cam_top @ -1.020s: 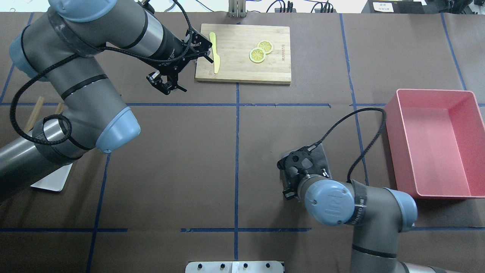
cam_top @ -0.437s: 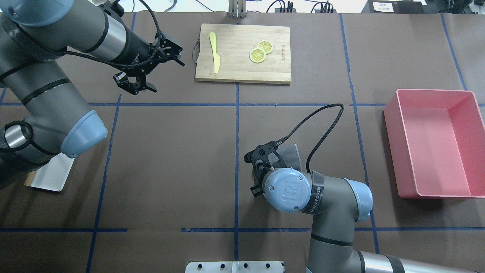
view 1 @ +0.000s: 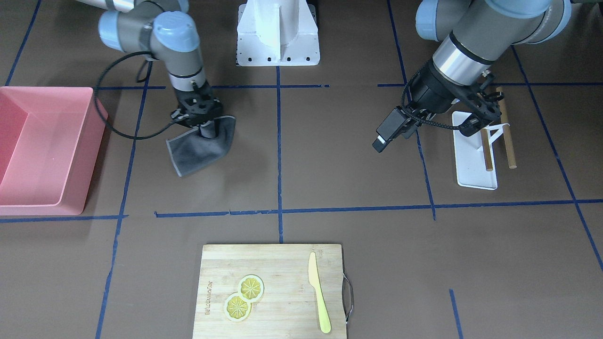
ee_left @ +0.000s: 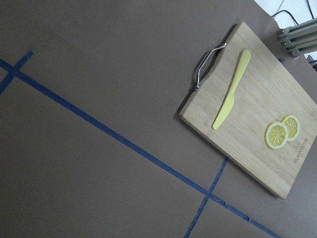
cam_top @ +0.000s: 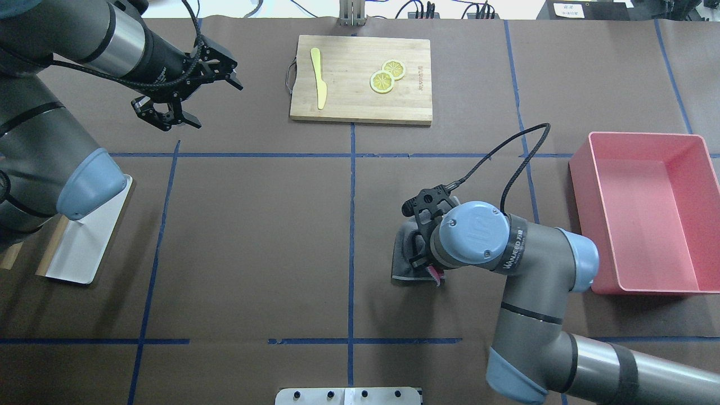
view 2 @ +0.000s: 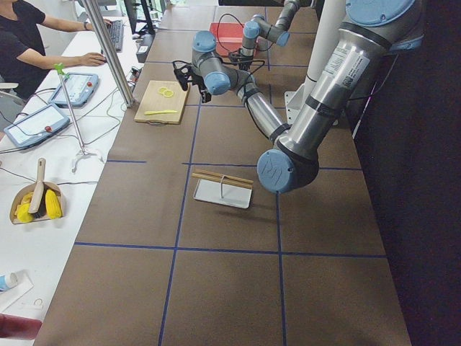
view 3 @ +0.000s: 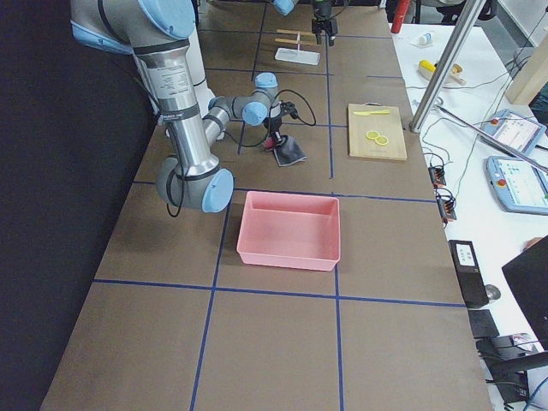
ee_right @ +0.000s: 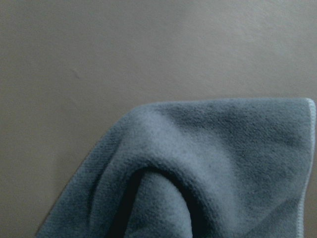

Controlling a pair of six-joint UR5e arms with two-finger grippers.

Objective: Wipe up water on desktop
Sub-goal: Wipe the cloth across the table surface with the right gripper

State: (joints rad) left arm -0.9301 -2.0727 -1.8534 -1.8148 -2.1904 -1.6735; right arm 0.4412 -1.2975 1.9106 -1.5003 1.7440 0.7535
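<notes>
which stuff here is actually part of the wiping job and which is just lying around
In the job: grey cloth, right hand shut on it, brown desktop under it.
Lying about: cutting board with lemon-slice prints, yellow knife on it, pink bin, white stand with wooden sticks.

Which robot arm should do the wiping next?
Right. The right gripper grips the grey cloth down on the desktop. The left gripper is open, empty, and off toward the white stand.
</notes>
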